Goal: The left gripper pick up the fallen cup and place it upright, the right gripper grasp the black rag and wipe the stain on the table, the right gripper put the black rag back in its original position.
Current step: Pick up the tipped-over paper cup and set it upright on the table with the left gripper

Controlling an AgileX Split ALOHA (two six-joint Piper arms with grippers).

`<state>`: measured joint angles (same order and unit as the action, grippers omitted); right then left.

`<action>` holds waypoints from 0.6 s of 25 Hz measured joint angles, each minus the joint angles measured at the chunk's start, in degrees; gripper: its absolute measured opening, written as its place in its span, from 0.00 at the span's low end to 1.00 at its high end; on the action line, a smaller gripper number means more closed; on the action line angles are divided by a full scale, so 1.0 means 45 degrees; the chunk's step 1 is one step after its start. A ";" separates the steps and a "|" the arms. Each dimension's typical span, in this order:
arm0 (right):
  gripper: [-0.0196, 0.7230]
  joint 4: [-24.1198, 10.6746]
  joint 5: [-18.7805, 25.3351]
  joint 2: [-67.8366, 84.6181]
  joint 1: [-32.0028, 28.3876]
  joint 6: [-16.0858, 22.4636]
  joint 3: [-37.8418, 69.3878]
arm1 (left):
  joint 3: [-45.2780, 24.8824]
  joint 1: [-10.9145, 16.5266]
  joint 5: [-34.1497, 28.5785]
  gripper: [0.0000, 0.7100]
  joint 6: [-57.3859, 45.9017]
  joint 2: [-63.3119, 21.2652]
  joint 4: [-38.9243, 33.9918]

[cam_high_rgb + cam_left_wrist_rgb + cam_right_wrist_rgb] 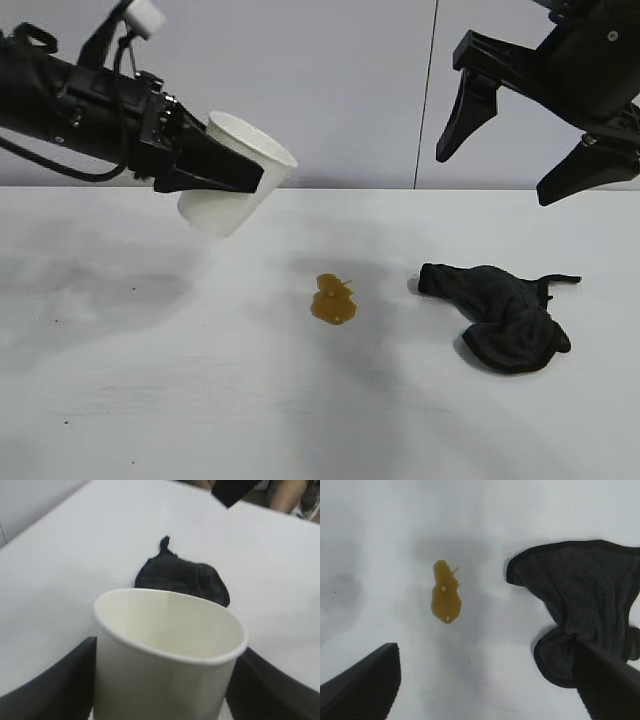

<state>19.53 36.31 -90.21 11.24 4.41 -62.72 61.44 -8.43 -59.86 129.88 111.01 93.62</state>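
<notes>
Now tilted between clamped left gripper jaws for righting, cup; rag below spread right gripper jaws, ungrasped.

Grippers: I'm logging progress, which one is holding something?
The left gripper, shut on the cup above the table; the right gripper hangs open, empty.

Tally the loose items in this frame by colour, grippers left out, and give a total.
White: 1, the cup, held tilted above the table by the left gripper
Black: 1, the black rag, lying on the table
Amber-brown: 1, the stain
Total: 3
</notes>
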 joint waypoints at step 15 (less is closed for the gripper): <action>0.89 -0.0009 0.0000 0.0000 0.0000 0.0000 0.0000 | -0.0271 0.0170 -0.1223 0.67 0.3468 0.1996 0.0723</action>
<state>19.49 36.31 -90.21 11.24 4.41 -62.72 60.22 -7.67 -65.37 145.48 120.00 96.87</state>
